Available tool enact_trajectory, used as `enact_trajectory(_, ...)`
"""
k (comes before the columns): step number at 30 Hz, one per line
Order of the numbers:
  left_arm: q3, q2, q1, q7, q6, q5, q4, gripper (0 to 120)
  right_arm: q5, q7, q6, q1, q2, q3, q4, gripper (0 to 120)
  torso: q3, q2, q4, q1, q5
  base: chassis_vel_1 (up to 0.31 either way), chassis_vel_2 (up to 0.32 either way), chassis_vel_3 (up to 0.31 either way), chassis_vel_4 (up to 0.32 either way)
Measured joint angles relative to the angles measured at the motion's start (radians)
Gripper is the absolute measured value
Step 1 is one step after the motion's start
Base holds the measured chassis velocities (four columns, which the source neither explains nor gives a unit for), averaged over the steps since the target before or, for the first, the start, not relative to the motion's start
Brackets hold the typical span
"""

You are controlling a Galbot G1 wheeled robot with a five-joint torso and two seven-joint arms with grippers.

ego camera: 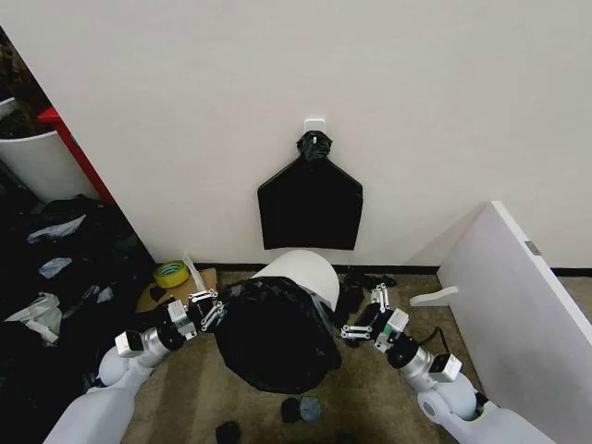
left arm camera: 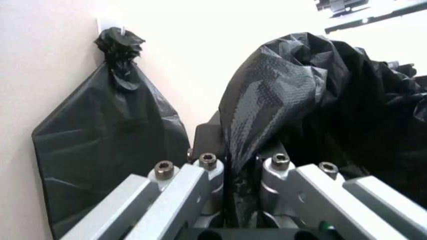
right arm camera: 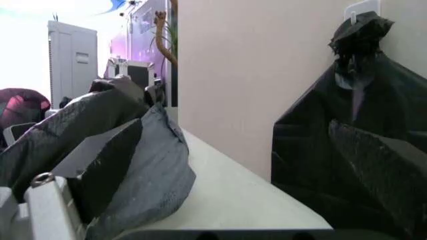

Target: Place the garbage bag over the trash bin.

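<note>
We see the garbage bag (ego camera: 273,333) draped over the near part of the trash bin (ego camera: 301,270), at the middle of the head view, on the floor in front of the wall. The bin's cream rim shows bare at twelve o'clock of the bag, on the wall side; the black plastic covers the rest down toward the floor.

The left gripper (ego camera: 205,311) sits at nine o'clock of the bag, touching its edge. In the left wrist view a crinkled fold of the bag (left arm camera: 280,115) runs down between its jaws, and the two metal fingers (left arm camera: 200,185) press in on it from either side: the jaws are clamped on the bag.

The right gripper (ego camera: 365,322) sits at three o'clock of the bag, right at its edge. In the right wrist view a grey-black fold of the bag (right arm camera: 127,160) lies against one finger (right arm camera: 40,200) and over the pale rim of the bin (right arm camera: 227,195); these jaws are wide apart.

On the wall at twelve o'clock of the bin hangs a flat black bundle (ego camera: 310,205), knotted at its top on a white hook (ego camera: 314,124). A yellow tape roll (ego camera: 171,274) lies on the floor at ten o'clock of the bin, and small black lumps (ego camera: 300,408) lie at six o'clock.
</note>
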Motion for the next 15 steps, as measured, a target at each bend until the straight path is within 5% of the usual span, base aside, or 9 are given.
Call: enact_trajectory(15,0.024,-0.014,-0.018,-0.007,0.022,-0.024,0.004,4,-0.021,-0.008,-0.009,0.024,0.035,-0.016,-0.024,100,0.000,0.000,0.0001,0.000,-0.0001,0.000,0.000,0.000,0.000)
